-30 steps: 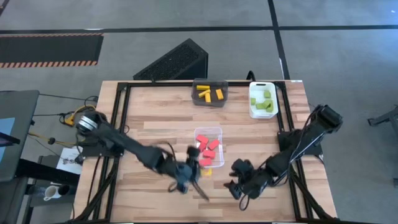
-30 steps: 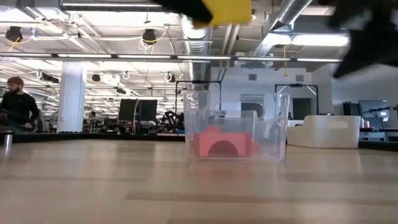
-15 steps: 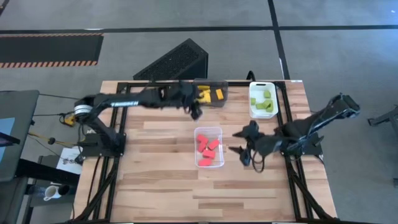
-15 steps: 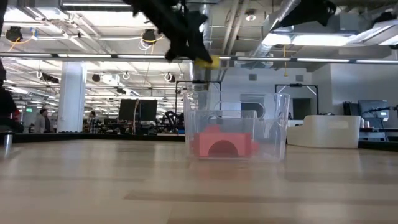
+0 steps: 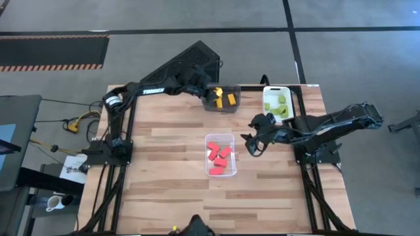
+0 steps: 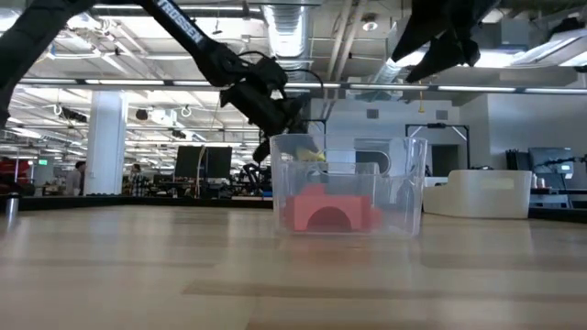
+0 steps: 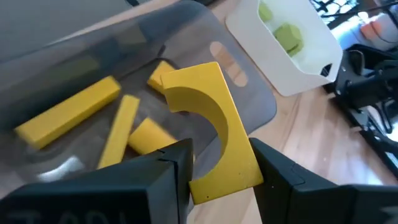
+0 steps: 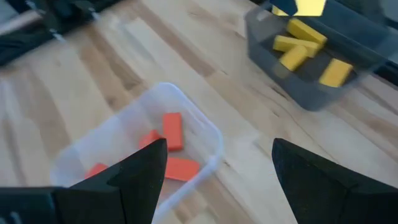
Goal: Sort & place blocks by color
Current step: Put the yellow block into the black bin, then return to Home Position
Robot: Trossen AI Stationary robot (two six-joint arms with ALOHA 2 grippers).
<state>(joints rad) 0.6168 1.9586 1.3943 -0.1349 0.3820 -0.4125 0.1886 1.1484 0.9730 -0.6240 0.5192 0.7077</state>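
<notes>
Left gripper (image 7: 214, 180) hangs over the dark bin (image 5: 222, 105), fingers (image 7: 168, 177) clamped on a yellow arch block (image 7: 211, 137); right gripper (image 5: 252, 139) waits beside the clear bin (image 5: 220, 172), fingers spread wide, empty

The arch block (image 7: 214, 130) and the bars (image 7: 68, 119) beneath it are yellow, lying in a smoky dark-grey bin (image 5: 221, 105). Red blocks (image 5: 220, 156) fill a clear bin (image 5: 220, 174), and light-green blocks (image 5: 281, 101) sit in a white bin (image 5: 268, 113). The table (image 5: 164, 170) is pale striped wood with a black frame.
</notes>
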